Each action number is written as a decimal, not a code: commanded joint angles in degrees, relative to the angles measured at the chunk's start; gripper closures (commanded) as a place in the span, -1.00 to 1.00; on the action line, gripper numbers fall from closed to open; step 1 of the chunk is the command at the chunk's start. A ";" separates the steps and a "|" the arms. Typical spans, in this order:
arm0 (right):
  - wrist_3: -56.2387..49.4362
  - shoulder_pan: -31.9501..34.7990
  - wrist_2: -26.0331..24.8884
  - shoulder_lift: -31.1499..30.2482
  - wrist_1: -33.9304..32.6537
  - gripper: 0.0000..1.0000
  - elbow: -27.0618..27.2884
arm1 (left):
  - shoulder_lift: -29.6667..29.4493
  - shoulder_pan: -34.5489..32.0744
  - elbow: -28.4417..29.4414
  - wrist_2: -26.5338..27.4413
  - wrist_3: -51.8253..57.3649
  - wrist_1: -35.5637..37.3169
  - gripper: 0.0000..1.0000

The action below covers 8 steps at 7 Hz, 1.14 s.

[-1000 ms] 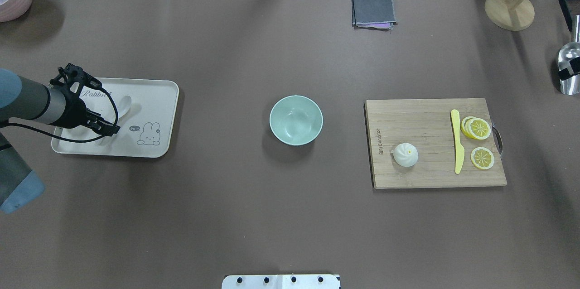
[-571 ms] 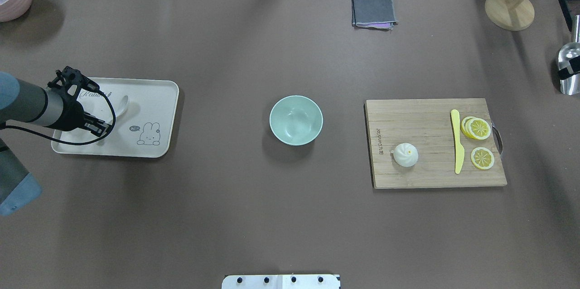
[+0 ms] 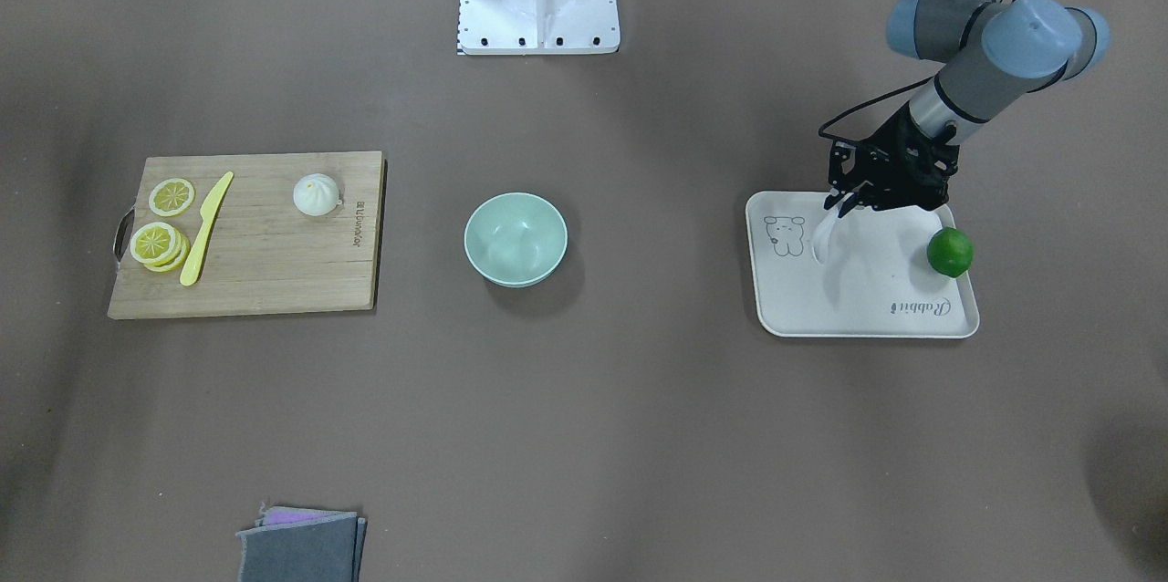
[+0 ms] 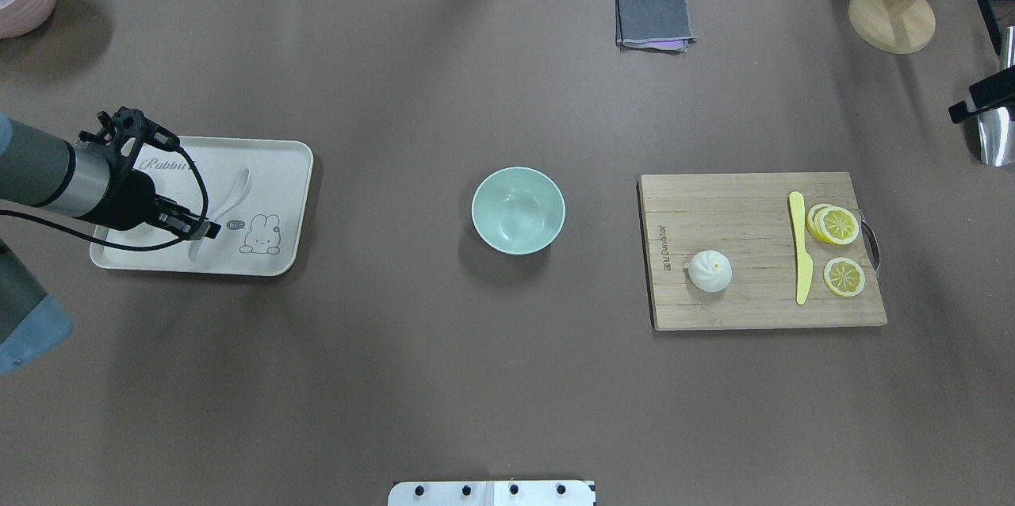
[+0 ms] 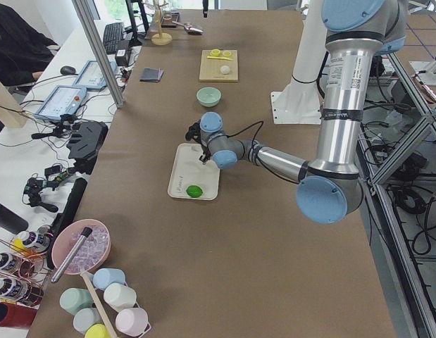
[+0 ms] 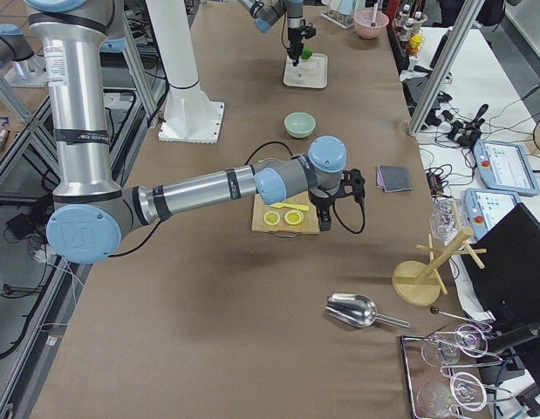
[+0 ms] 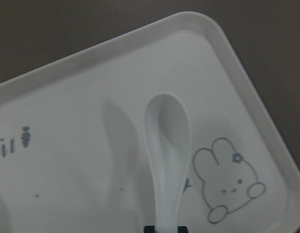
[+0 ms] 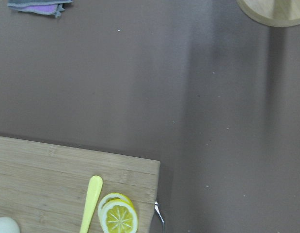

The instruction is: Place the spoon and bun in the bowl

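My left gripper is shut on the handle end of the white spoon and holds it just above the white rabbit tray; the scoop points away from the wrist. In the left wrist view the spoon hangs over its shadow. The white pleated bun sits on the wooden cutting board at the right. The mint-green bowl stands empty mid-table. My right gripper hovers past the board's right end; I cannot tell whether it is open or shut.
A green lime lies on the tray beside the left wrist. A yellow knife and lemon slices lie on the board. A grey cloth, a wooden stand and a metal scoop sit at the far side.
My left gripper drew back, then moved right with the spoon, whose scoop has shifted right over the tray. A black part of the right arm has moved further in at the right edge.
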 commanded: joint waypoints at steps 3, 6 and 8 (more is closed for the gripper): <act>33.89 -24.94 -18.80 5.23 6.57 -1.00 8.48 | -14.81 -0.48 1.21 0.65 -21.09 1.17 1.00; 39.18 -39.37 -31.71 5.50 6.49 -0.99 7.53 | -21.08 2.25 4.56 6.46 -21.40 4.95 1.00; 39.09 -40.89 -32.10 5.41 5.97 -0.96 6.73 | -22.67 2.25 6.31 6.46 -21.40 5.04 1.00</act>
